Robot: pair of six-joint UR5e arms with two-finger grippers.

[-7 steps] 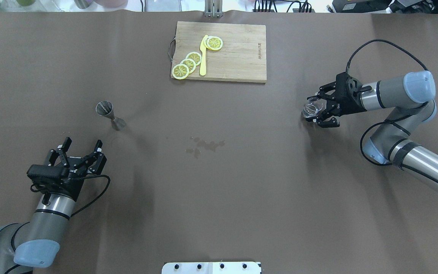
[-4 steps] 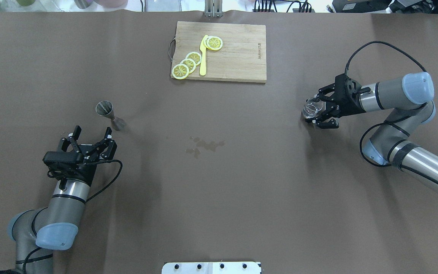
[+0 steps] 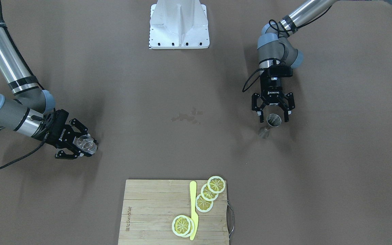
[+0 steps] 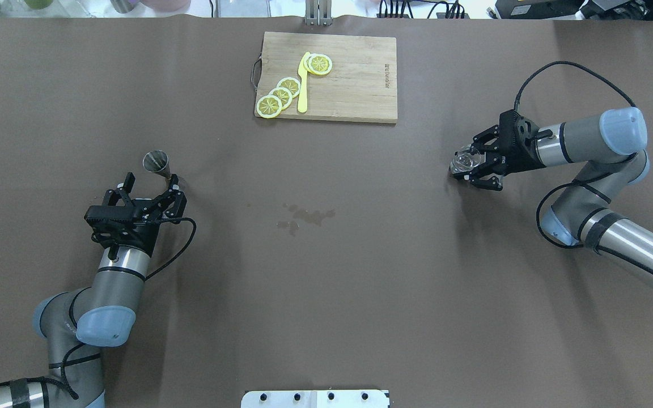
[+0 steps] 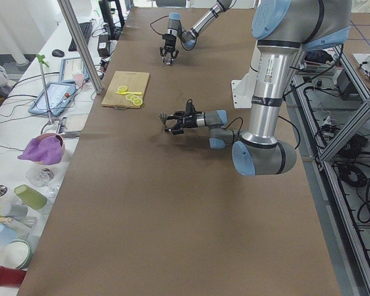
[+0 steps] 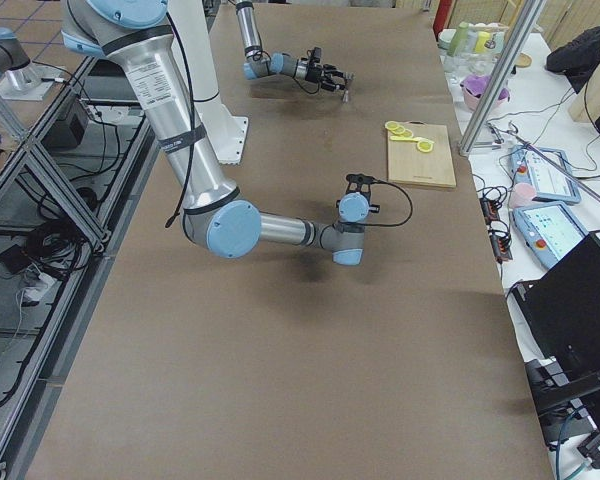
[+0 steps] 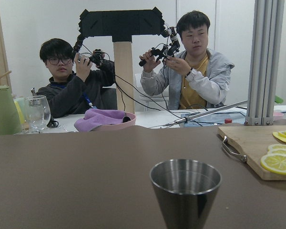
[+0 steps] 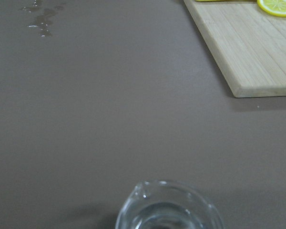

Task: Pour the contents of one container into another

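Steel jigger [image 7: 185,191] base cropped, glass [image 8: 168,207] half cropped

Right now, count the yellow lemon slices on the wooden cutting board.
4 in plain sight: three overlapping slices in a row beside the yellow plastic knife, one slice at its far end. Another may hide beneath that one.

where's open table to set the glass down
Widest bare stretch: between the wet stain and the right gripper holding the glass. Also bare from stain to base plate. Crowded at the jigger, where the open left gripper reaches in.
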